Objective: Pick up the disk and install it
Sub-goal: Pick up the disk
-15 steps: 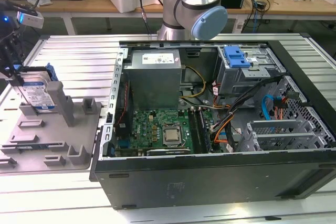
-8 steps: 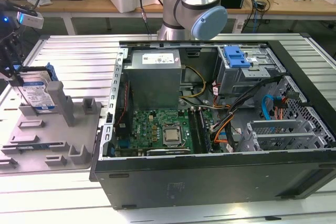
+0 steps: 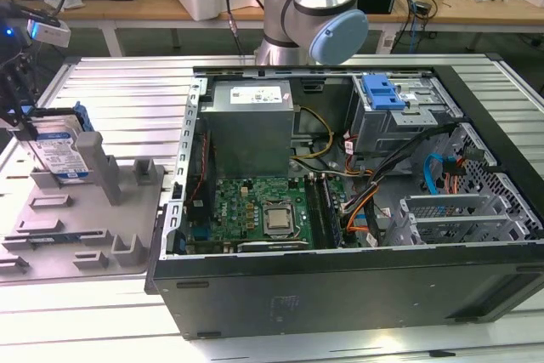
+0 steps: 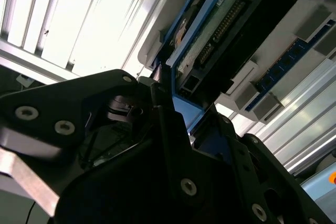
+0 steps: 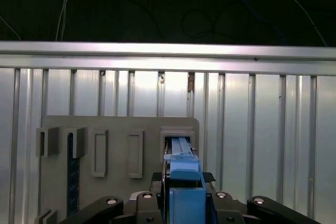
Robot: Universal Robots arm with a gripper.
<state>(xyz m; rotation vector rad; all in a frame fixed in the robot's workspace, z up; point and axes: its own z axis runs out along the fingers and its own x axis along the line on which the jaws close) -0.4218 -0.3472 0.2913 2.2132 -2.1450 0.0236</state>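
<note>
Presently, items listed from the end effector outward.

- End effector (image 5: 184, 203), one: its jaws are pressing together on the blue bracket of the disk, as both wrist views are showing.
- Disk (image 3: 61, 155), one: it is standing upright on edge at a slot of the grey fixture (image 3: 127, 201), with its label facing the exterior camera. Whether it is sitting in the slot or just clear of it cannot be told.
- Grey fixture, one: it is lying near the table (image 3: 127, 74) edge on the exterior view's left, just beside the case.
- Computer case (image 3: 340, 295), one: it is lying open-sided across the middle of the table.
- Grey box with a white sticker (image 3: 251, 125), one: it is sitting at the case's far wall.
- Drive cage (image 3: 408, 116) with blue latch (image 3: 381, 91), one: it is sitting at the case's far corner, well apart from the disk.

Hazards, as judged: the narrow edge grip is risking a tilt or slip. A tilted bracket is liable to jam against the slot walls. Loose cables (image 3: 429, 172) beside the cage are too far from the disk to snag it.
</note>
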